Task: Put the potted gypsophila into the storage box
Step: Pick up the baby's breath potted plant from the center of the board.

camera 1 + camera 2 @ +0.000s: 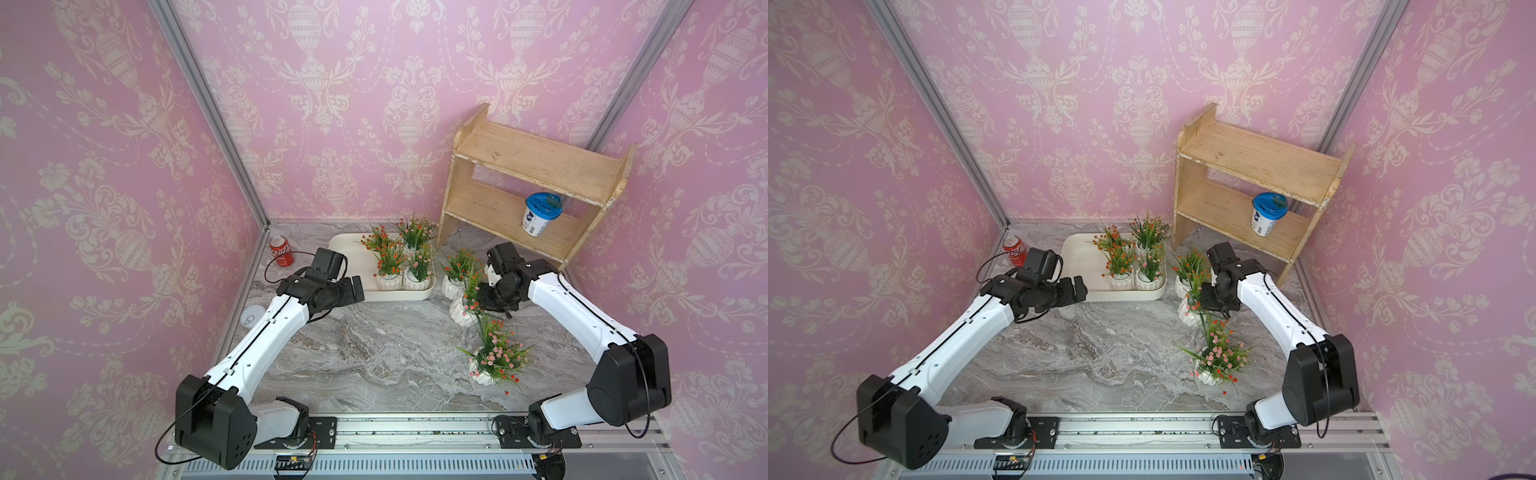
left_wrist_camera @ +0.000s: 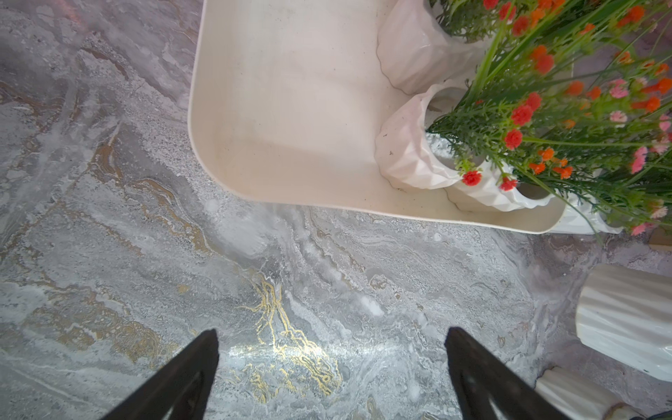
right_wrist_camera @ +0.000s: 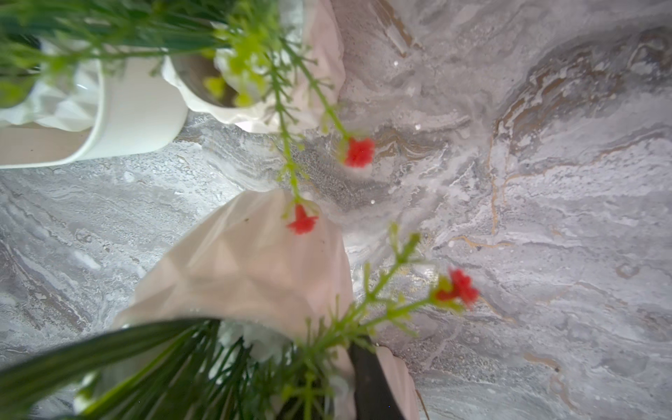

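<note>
- The pot [image 1: 462, 312] looks light and stiff, but its glossy ribbed wall is probably slippery. The sprigs bend, so you should hold it by the rim.
- It sits tilted just right of the box [image 1: 345, 249], 1 of 3 outside; 4 are inside.
- Your right gripper [image 1: 489, 300] is clenched at its rim; the left gripper [image 2: 331, 330] is released and holds nothing.

Seven pots [image 1: 484, 376]; one box [image 1: 349, 257], shelf [image 1: 536, 160], can [image 1: 281, 251], cup [image 1: 540, 216].

In both top views I see a wooden two-tier shelf [image 1: 536, 166] in the back right corner, and a white cup with blue lid [image 1: 541, 214] stands on its lower board. A red cola can [image 1: 281, 252] stands on the marble tabletop [image 1: 374, 357] near the left wall.
</note>
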Controlling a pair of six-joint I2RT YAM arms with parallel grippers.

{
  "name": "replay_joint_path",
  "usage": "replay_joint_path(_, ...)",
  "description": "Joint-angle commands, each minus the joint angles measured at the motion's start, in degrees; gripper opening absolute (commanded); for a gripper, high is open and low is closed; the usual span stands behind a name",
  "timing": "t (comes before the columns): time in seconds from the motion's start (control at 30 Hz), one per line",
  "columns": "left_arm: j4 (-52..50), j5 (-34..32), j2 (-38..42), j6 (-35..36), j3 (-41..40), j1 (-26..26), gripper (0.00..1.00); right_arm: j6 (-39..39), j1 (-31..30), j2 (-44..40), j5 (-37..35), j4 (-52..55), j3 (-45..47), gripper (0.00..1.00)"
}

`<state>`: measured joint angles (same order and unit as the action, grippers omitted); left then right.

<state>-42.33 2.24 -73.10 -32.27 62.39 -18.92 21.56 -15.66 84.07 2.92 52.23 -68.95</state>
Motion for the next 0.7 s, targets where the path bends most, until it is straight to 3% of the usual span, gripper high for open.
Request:
replay_joint_path(0.0,-1.44,-0.04,1.43,0.61,-0.95,0.7,0.99,-0.56,-1.42,-0.7,-0.69,1.61,-3.89,0.08)
replay_joint_path(0.67,-2.98,0.83,4.5,1.87,-2.19,3.66,0.99,-0.38,-10.01,5.81,-3.33,8.44,-20.19,0.08)
